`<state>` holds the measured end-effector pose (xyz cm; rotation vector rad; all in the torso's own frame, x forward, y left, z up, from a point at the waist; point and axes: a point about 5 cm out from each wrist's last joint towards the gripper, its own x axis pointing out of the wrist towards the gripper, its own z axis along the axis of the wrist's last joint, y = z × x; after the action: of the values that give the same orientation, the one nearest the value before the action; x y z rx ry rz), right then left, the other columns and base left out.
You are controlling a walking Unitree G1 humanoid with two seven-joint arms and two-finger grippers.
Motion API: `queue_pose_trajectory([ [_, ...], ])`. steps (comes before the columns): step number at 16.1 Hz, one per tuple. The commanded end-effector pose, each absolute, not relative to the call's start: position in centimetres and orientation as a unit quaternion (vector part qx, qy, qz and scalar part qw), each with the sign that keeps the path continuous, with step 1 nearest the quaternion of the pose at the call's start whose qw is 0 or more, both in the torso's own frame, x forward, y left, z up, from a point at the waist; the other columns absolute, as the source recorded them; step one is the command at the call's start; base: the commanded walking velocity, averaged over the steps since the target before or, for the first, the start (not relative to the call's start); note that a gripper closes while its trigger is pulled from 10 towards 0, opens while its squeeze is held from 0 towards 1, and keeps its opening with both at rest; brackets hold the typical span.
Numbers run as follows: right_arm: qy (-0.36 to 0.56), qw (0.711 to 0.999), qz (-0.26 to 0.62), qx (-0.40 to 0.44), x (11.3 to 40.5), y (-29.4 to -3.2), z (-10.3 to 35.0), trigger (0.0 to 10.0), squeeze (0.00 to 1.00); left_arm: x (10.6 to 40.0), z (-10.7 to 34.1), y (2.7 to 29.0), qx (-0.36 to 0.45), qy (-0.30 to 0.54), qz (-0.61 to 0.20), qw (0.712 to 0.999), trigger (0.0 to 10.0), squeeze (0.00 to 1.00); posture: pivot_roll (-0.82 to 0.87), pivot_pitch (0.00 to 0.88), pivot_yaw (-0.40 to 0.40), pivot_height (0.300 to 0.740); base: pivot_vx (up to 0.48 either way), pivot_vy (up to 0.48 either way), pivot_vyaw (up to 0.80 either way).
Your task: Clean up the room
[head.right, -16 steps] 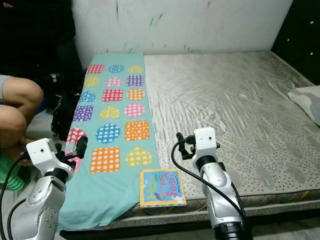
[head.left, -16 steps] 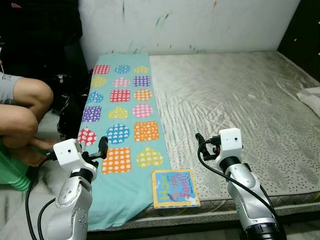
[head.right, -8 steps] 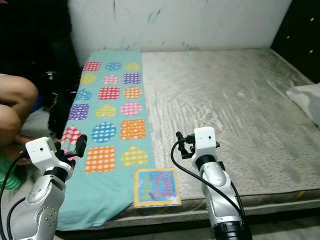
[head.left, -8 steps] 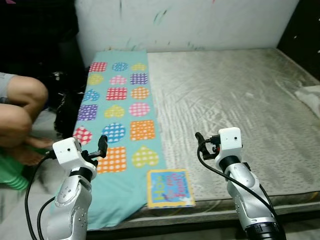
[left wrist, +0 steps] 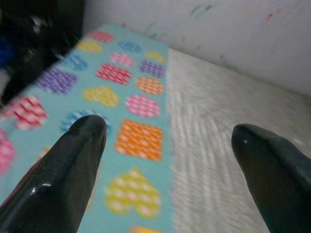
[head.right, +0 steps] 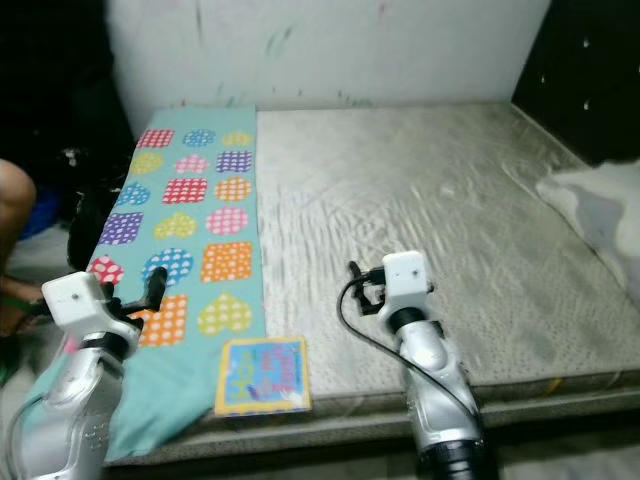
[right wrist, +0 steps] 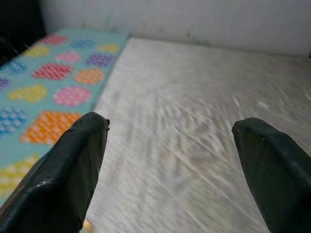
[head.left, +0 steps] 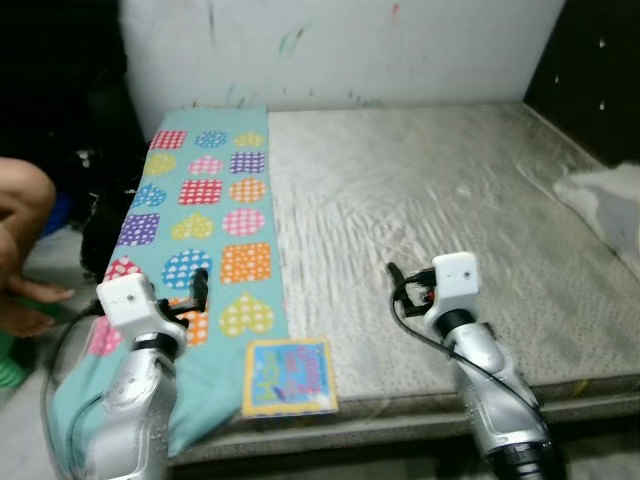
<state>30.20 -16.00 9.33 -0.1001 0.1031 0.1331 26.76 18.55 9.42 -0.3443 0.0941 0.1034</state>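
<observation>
A colourful children's book (head.left: 290,375) lies flat at the near edge of the grey mattress (head.left: 440,200), partly on the teal cloth (head.left: 200,205) printed with dotted hearts, circles and squares. My left gripper (head.left: 198,283) hovers over the cloth's near end, left of the book. In the left wrist view its fingers (left wrist: 73,165) stand wide apart with nothing between them. My right gripper (head.left: 394,277) hangs over bare mattress to the right of the book. It is open and empty, and its fingers (right wrist: 73,160) frame the mattress and the cloth's edge.
A person's knee and foot (head.left: 22,215) are at the far left beside the bed, near dark bags (head.left: 95,200). A white cloth or pillow (head.left: 600,195) lies at the mattress's right edge. A paint-marked white wall (head.left: 330,50) runs behind the bed.
The whole picture has shifted left, so the camera has turned to the right, with some blur. Both arms have moved slightly, and the book and cloth have not moved on the bed.
</observation>
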Motion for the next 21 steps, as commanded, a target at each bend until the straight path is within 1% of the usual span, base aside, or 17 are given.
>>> queue_pose_trajectory([
  [1, 0.046, 0.996, 0.068, -0.045, 30.48, -15.91, 9.72, 10.0, 0.00, 26.73, 9.53, 18.85, -0.167, 0.045, 0.051, 0.984, 10.0, 0.00, -0.09, 0.000, 0.014, 0.740, 0.000, 0.000, 0.00],
  [12, 0.049, 0.995, 0.070, -0.046, 30.39, -15.99, 9.64, 10.0, 0.00, 26.68, 9.69, 18.54, -0.174, 0.034, 0.037, 0.984, 10.0, 0.00, -0.10, 0.000, 0.013, 0.740, 0.000, 0.000, 0.00],
  [18, 0.055, 0.995, 0.074, -0.047, 30.36, -15.84, 9.38, 10.0, 0.00, 26.54, 9.60, 18.57, -0.171, 0.036, 0.033, 0.984, 10.0, 0.00, -0.09, 0.000, 0.014, 0.740, 0.312, 0.000, 0.00],
  [21, 0.055, 0.995, 0.076, -0.047, 30.35, -15.82, 9.35, 10.0, 0.00, 26.55, 9.56, 18.58, -0.166, 0.041, 0.036, 0.985, 10.0, 0.00, -0.09, 0.000, 0.015, 0.740, 0.000, 0.000, 0.00],
])
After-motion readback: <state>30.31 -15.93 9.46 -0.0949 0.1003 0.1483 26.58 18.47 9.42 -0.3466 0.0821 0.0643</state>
